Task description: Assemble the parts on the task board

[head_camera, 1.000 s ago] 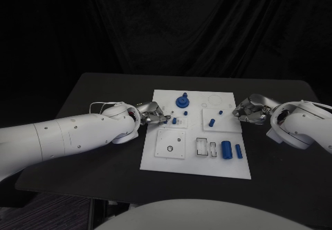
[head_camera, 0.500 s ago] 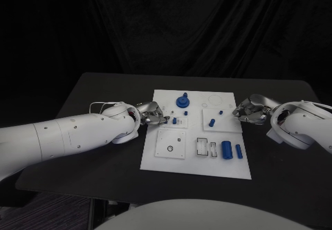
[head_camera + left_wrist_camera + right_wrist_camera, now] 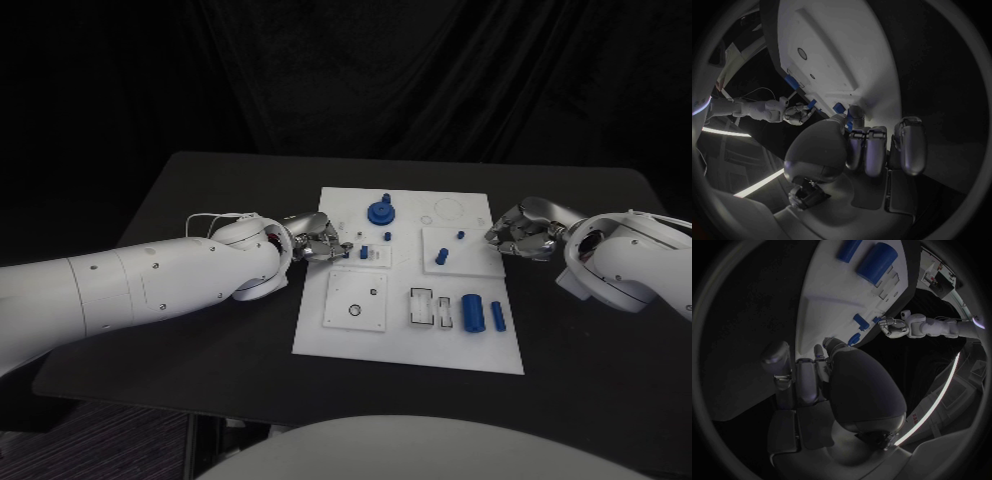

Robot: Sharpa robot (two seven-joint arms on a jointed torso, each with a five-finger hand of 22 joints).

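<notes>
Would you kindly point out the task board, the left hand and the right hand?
task board (image 3: 329, 335): head view, bare near-left corner.
left hand (image 3: 320, 239): head view, middle of the hand.
right hand (image 3: 522, 230): head view, middle of the hand.

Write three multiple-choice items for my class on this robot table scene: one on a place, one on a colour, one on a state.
1. Where does the white rectangular task board lie?
A. mid-table
B. on the floor
C. at the table's far left edge

2. What colour are the small plastic parts?
A. red
B. blue
C. yellow

3. How does the large part lie at the board's near right?
A. upright
B. hanging
C. on its side

Answers: 1 A, the board sits between the left hand and the right hand; 2 B, all look blue; 3 C, the cylinder lies flat.
</notes>
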